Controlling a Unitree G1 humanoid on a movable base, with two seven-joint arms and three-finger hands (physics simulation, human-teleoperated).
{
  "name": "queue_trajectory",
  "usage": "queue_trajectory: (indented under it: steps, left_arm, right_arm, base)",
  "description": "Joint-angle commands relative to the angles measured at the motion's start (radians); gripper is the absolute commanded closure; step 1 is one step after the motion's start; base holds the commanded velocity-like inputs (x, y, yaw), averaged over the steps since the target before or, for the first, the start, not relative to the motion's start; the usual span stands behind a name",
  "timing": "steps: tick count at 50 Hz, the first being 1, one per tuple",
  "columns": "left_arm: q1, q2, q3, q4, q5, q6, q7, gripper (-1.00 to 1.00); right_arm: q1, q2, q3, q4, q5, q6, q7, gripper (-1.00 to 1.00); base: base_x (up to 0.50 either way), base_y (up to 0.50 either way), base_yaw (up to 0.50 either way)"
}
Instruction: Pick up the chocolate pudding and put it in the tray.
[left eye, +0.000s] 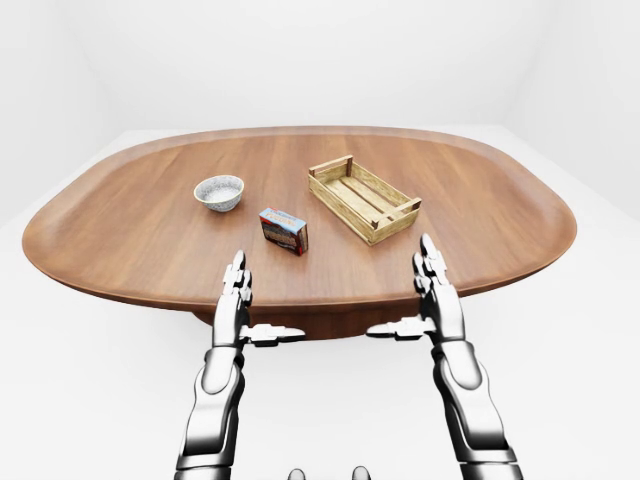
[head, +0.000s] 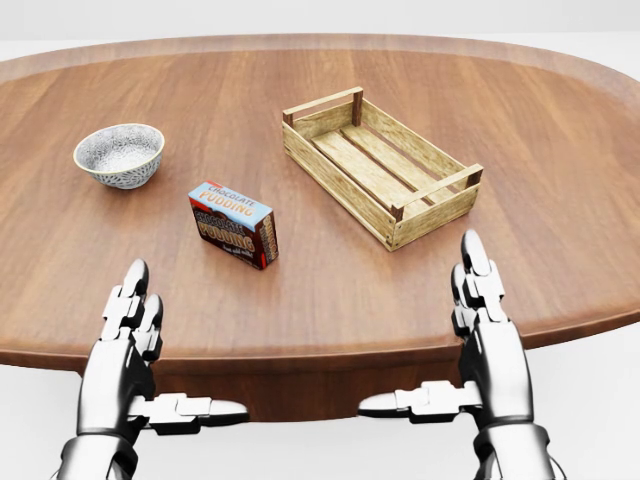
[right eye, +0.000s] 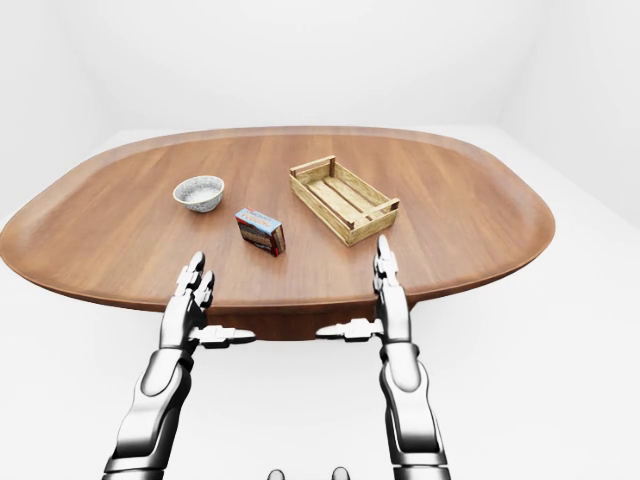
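Wooden table (head: 330, 290) – bowl (head: 119, 153), chocolate pudding (head: 233, 224), tray (head: 379, 165) apart; left hand (head: 128, 340), right hand (head: 482, 322) spread, empty

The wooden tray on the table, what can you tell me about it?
The tray is a shallow, open crate of pale slatted wood: a slatted floor, low plank sides, and a raised handle bar on corner posts at each short end. It is empty and sits flat on the brown table, turned at an angle, to the right of the pudding box in the head view. Nothing touches it but the table; both hands are well short of it.
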Motion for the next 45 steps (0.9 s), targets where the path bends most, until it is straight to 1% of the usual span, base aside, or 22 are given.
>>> queue_trajectory:
  steps: [1, 3, 6, 7, 8, 10, 21, 28, 33, 37, 38, 39, 41, 45]
  left_arm:
    - [-0.004, 0.000, 0.000, 0.002, -0.001, 0.008, -0.001, -1.00]
    - [-0.004, 0.000, 0.000, 0.005, -0.001, 0.005, -0.001, -1.00]
    - [-0.005, 0.000, 0.000, 0.009, -0.002, 0.002, -0.002, -1.00]
    - [-0.004, 0.000, -0.001, -0.002, -0.002, 0.013, -0.002, -1.00]
    - [-0.005, 0.001, 0.000, -0.001, -0.002, 0.013, -0.002, -1.00]
    - [-0.006, 0.001, 0.001, 0.009, -0.002, 0.004, -0.003, -1.00]
    - [-0.008, 0.001, 0.001, 0.016, -0.002, 0.001, -0.004, -1.00]
    - [-0.008, 0.001, 0.001, 0.015, -0.002, 0.003, -0.005, -1.00]
    - [-0.006, 0.001, 0.000, 0.007, -0.003, 0.010, -0.004, -1.00]
    - [-0.007, 0.001, 0.001, 0.008, -0.002, 0.008, -0.005, -1.00]
    - [-0.005, 0.001, 0.000, -0.001, -0.002, 0.016, -0.004, -1.00]
    - [-0.004, 0.001, 0.000, -0.002, -0.002, 0.017, -0.004, -1.00]
    - [-0.003, 0.001, 0.000, -0.003, -0.002, 0.017, -0.004, -1.00]
    - [-0.006, 0.001, 0.001, 0.009, -0.002, 0.008, -0.005, -1.00]
  right_arm:
    - [0.024, 0.003, 0.008, -0.099, -0.044, -0.039, -0.017, -1.00]
    - [0.029, 0.004, 0.007, -0.024, -0.053, -0.039, -0.028, -1.00]
    - [0.036, 0.005, 0.010, -0.054, -0.063, -0.039, -0.031, -1.00]
    - [0.037, 0.006, 0.010, -0.062, -0.066, -0.039, -0.034, -1.00]
    - [0.042, 0.006, 0.011, -0.084, -0.078, -0.039, -0.039, -1.00]
    - [0.043, 0.006, 0.014, -0.094, -0.084, -0.039, -0.038, -1.00]
    - [0.037, 0.006, 0.021, -0.112, -0.094, -0.039, -0.028, -1.00]
    - [0.034, 0.005, 0.018, -0.108, -0.086, -0.039, -0.024, -1.00]
    - [0.035, 0.006, 0.018, -0.113, -0.084, -0.039, -0.022, -1.00]
    - [0.038, 0.006, 0.019, -0.116, -0.084, -0.039, -0.021, -1.00]
    - [0.038, 0.006, 0.019, -0.113, -0.083, -0.039, -0.021, -1.00]
    - [0.038, 0.006, 0.019, -0.113, -0.083, -0.039, -0.021, -1.00]
    - [0.040, 0.007, 0.019, -0.117, -0.083, -0.039, -0.021, -1.00]
    - [0.041, 0.007, 0.020, -0.118, -0.082, -0.039, -0.021, -1.00]
  base:
    - [0.00, 0.00, 0.00]
    - [0.00, 0.00, 0.00]
    - [0.00, 0.00, 0.00]
    - [0.00, 0.00, 0.00]
    - [0.00, 0.00, 0.00]
    - [0.00, 0.00, 0.00]
    - [0.00, 0.00, 0.00]
    - [0.00, 0.20, 0.00]
    - [0.00, 0.20, 0.00]
    - [0.00, 0.21, 0.00]
    - [0.00, 0.21, 0.00]
    - [0.00, 0.21, 0.00]
    - [0.00, 0.21, 0.00]
    - [0.00, 0.21, 0.00]
